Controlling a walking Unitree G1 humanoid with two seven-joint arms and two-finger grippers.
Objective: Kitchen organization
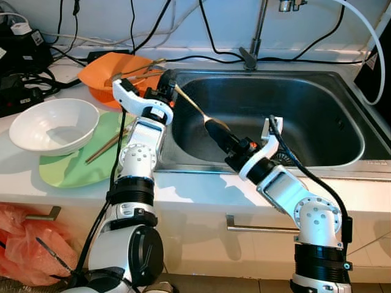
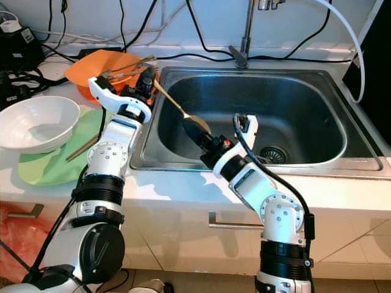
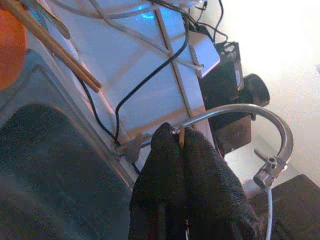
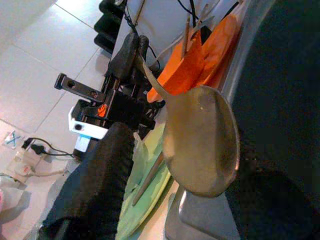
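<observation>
Over the far-left part of the sink [image 1: 330, 91], spoon [image 1: 194, 107] spanning two grippers: handle end pinched between the closed fingers of the left gripper [image 1: 168, 83], bowl end lying against the fingers of the right gripper [image 1: 215, 131]. Clamped, touching or merely alongside at the right gripper: cannot tell.

Risks, as judged: spoon dropped into the sink if the left gripper lets go before the right one has a firm hold; spoon levered or bent if both pull while clamped; slip likely on the smooth, curved bowl, a poor surface for two narrow fingers.

Left arm raised from the sink's left rim, forearm upright, wrist bent toward the basin. Right arm reaching up over the sink's front edge, forearm slanted left, fingers aimed at the spoon bowl.

Left of the sink: orange dish [image 1: 107, 76] holding chopsticks, white bowl [image 1: 54, 125] on a green plate [image 1: 73, 168]. Behind the sink, faucet [image 1: 256, 30].
</observation>
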